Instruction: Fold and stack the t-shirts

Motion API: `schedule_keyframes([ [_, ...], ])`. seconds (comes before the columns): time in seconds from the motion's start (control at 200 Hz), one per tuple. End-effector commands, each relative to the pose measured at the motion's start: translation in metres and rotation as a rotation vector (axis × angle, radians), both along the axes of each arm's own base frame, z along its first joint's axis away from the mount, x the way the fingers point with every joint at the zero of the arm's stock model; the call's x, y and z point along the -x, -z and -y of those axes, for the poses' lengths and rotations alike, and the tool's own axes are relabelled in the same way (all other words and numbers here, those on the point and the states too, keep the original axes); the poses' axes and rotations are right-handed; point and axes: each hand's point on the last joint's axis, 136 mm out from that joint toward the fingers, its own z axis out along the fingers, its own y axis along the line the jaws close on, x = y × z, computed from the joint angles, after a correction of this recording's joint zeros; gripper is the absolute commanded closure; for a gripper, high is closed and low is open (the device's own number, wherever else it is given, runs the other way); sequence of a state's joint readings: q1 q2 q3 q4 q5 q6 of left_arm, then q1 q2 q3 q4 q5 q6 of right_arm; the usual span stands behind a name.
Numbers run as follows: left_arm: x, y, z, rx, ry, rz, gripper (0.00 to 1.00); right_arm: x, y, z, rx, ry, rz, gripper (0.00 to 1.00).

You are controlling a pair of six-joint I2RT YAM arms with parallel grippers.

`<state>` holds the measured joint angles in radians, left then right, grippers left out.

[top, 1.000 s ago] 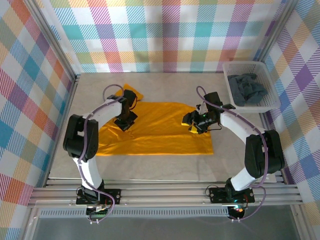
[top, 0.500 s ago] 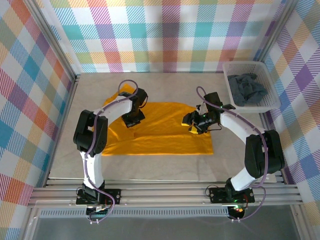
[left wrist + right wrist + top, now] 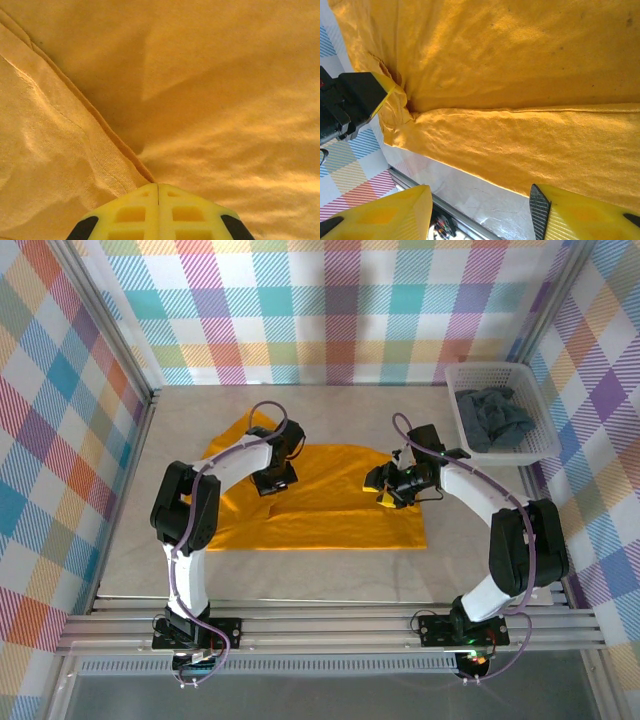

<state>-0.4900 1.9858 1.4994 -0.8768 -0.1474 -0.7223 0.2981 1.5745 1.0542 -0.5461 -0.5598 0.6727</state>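
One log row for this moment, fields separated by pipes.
stage: folding orange shirt | left gripper: shut on its folded edge | right gripper: open above shirt | grey shirt: in basket

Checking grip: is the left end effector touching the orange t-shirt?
Touching. The left wrist view shows the left end effector pinching a hem of the orange t-shirt.

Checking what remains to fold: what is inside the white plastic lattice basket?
A crumpled dark slate-grey cloth t-shirt lies in the white lattice basket; anything beneath it is covered.
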Motion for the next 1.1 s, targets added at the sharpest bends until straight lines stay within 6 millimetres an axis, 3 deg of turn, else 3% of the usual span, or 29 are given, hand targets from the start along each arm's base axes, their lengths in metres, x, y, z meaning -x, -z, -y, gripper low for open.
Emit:
schedule_keyframes([
  [0.0,0.01,-0.003,0.004,0.002,0.036,0.0,1.0,0.004,0.004,-0.003,-0.014,-0.006,-0.029,0.45],
  [0.22,0.003,-0.005,0.003,-0.019,0.038,0.019,1.0,0.006,0.009,-0.002,-0.006,-0.007,-0.04,0.46],
  [0.4,-0.008,-0.02,0.012,0.011,0.07,0.084,0.96,0.011,0.02,0.003,0.02,0.005,-0.061,0.46],
  [0.46,-0.007,-0.025,0.012,0.01,0.077,0.094,0.84,0.014,0.025,0.006,0.037,0.012,-0.073,0.46],
  [0.53,-0.003,-0.033,0.002,-0.018,0.055,0.108,0.52,0.017,0.032,0.013,0.082,0.02,-0.085,0.45],
  [0.57,0.001,-0.039,-0.005,-0.026,0.033,0.116,0.47,0.017,0.036,0.018,0.115,0.028,-0.09,0.45],
  [0.71,0.026,-0.042,-0.044,0.039,-0.156,0.09,0.57,0.021,0.052,0.029,0.193,0.016,-0.107,0.51],
  [0.925,0.066,0.004,-0.103,0.094,-0.382,-0.051,0.65,0.038,0.093,0.039,0.299,-0.032,-0.221,0.58],
  [1.095,0.093,0.03,-0.136,0.059,-0.485,-0.131,0.66,0.056,0.108,0.035,0.329,-0.096,-0.288,0.58],
])
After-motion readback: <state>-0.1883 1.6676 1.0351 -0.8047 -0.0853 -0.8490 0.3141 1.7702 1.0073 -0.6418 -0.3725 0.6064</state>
